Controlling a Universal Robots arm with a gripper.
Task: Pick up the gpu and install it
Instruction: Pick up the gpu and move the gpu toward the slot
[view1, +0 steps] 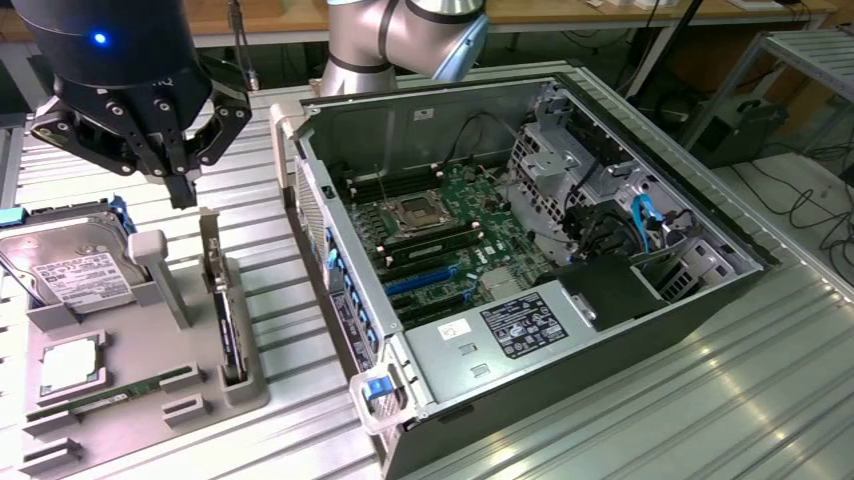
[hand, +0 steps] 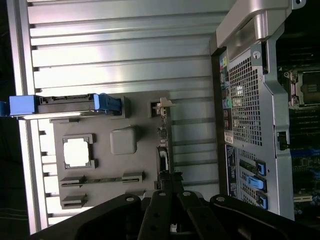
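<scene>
Exterior view: your gripper (view1: 183, 195) hung clenched and empty near the gpu (view1: 230, 320), which stood edge-on in its tray (view1: 147, 395), probably for easy grasping.

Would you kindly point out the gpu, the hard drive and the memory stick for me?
gpu (view1: 228, 330): exterior view, its upper edge.
hard drive (view1: 78, 272): exterior view, its white label.
memory stick (view1: 115, 392): exterior view, its middle.

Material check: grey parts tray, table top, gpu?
- grey parts tray: matte, uniform grey with rounded moulded edges; likely plastic, maybe printed.
- table top: ribbed slats with bright streaky reflections; looks like bare aluminium profile.
- gpu: stands edge-on as a dark strip in the tray's slot; probably circuit board, finish unclear.
</scene>
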